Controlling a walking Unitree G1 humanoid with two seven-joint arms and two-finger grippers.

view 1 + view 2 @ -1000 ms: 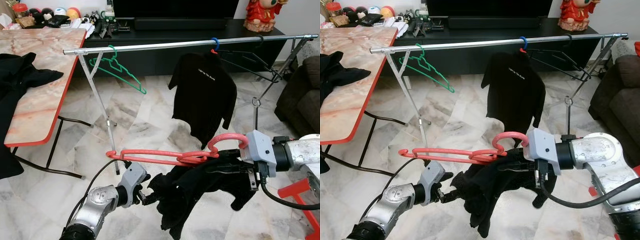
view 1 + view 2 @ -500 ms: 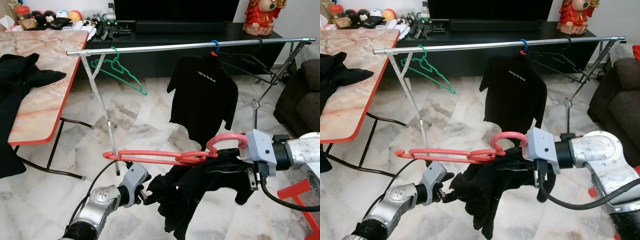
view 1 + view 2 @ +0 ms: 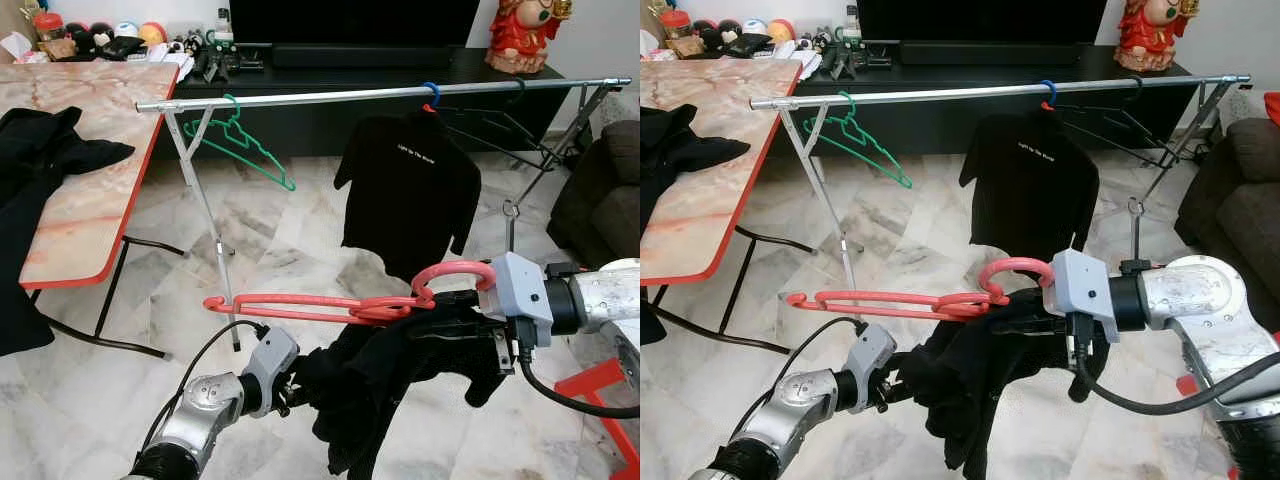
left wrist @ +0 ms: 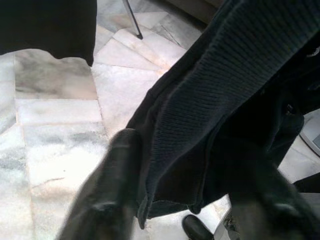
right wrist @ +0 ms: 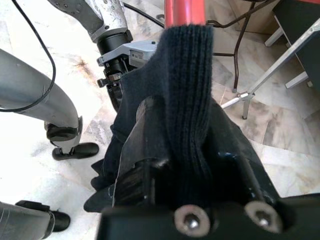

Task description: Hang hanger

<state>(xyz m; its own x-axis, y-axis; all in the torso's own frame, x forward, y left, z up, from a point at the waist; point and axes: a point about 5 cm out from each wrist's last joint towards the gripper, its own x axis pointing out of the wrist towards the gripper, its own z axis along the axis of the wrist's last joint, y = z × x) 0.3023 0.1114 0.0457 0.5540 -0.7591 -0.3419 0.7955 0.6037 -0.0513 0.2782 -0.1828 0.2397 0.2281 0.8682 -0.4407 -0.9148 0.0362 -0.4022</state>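
Marble-topped table (image 3: 80,190) with a red edge stands at nine o'clock, a black cloth draped over its near side. Next comes the silver rail (image 3: 330,96), running across at twelve o'clock and carrying a green hanger (image 3: 245,145) and a black T-shirt (image 3: 408,185).

At seven o'clock the left hand (image 3: 290,385) has its fingers (image 4: 107,192) parted around the hem of the black knit garment (image 3: 385,375); whether it actually grips I cannot tell. The red hanger (image 3: 320,303) lies level at the centre, the garment slung from it. At four o'clock the right hand (image 3: 1025,320) is clenched on the hanger's neck, cloth bunched in with it.

Stiff, light plastic carries soft, floppy knit that could slide off if tipped. The neck under the hook looks the surest hold.
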